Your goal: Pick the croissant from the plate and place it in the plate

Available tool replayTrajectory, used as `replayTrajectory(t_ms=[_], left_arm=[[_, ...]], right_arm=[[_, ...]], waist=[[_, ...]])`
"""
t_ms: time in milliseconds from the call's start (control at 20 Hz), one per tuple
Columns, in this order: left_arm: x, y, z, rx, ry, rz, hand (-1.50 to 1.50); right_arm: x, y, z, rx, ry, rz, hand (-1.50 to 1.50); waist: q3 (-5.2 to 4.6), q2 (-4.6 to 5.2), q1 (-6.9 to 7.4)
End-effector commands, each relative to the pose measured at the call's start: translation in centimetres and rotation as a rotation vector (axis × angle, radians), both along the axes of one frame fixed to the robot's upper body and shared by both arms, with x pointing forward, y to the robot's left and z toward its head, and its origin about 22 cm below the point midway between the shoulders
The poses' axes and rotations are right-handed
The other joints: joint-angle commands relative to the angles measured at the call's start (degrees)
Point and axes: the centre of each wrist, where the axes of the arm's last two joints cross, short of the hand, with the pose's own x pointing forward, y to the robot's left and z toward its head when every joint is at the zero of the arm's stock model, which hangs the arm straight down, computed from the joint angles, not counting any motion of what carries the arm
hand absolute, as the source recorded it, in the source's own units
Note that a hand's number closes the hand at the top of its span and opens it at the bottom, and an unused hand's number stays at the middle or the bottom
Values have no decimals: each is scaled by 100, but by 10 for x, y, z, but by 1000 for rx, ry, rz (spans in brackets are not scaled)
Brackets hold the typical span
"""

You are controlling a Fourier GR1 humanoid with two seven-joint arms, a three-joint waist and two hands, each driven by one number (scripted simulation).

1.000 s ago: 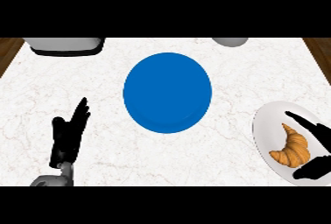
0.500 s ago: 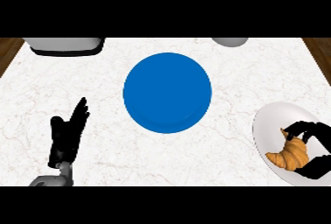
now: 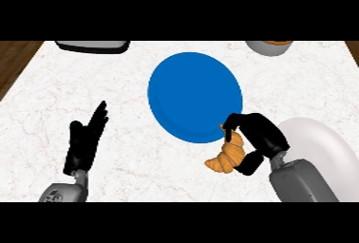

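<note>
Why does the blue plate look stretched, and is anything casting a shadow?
Head view: the blue plate reads taller than wide, a distortion of the steep downward view; it is round. Light is flat: no clear shadow under the croissant, the right hand or the left hand, and no glare.

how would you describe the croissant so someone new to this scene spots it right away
Start at the big blue plate in the middle of the white marble counter, then look just off its lower right edge. There the right robot hand is curled round the croissant, left of the white plate. It is the only golden-brown, crescent-shaped thing among black hands and plain plates.
</note>
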Motion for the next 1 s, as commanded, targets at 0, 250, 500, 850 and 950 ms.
replayTrajectory(t_ms=[0, 250, 500, 850, 950], left_arm=[[4, -6, 2, -3, -4, -25, 0], [-2, -4, -8, 8, 14, 11, 0], [-1, -8, -9, -18, 20, 35, 0], [-9, 1, -3, 10, -9, 49, 0], [-12, 16, -13, 6, 15, 72, 0]], right_arm=[[-9, 122, 38, -3, -181, 107, 150], [-23, 177, 66, 13, -326, 91, 150], [-28, 199, 96, 157, -509, -54, 150], [-7, 219, 110, 167, -530, -235, 150], [15, 212, 102, 181, -510, -263, 150]], waist=[[-3, -3, 129], [19, 1, -47], [19, -15, -237], [22, -9, -380], [21, 4, -401]])
